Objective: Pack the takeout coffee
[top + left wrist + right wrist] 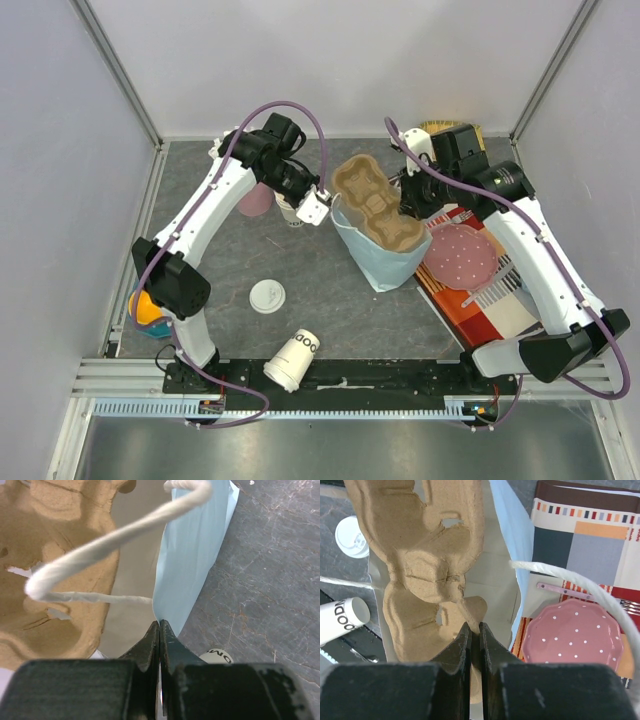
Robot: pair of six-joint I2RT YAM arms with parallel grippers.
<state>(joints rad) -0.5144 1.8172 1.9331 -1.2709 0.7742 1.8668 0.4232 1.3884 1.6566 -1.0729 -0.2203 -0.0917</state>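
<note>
The coffee cup (290, 213) stands on the gray surface (330, 300), far and left of centre. It is partly hidden under the left arm (215, 205), with a pink bowl (254, 199) just beside it at 9 o'clock. At its 3 o'clock the left jaws, pressed together, pinch the rim of the pale blue bag (375, 262). A cardboard cup tray (375, 205) sticks out of the bag's mouth and fills most of it. The right jaws pinch the tray's edge at 2 o'clock. Open surface runs from the cup toward 6 o'clock up to a loose lid (267, 296). Beyond that, a stack of cups (292, 358) lies on its side at the near edge. A pink plate (462, 253) on a placemat (490, 315) crowds the bag at 3 o'clock.
</note>
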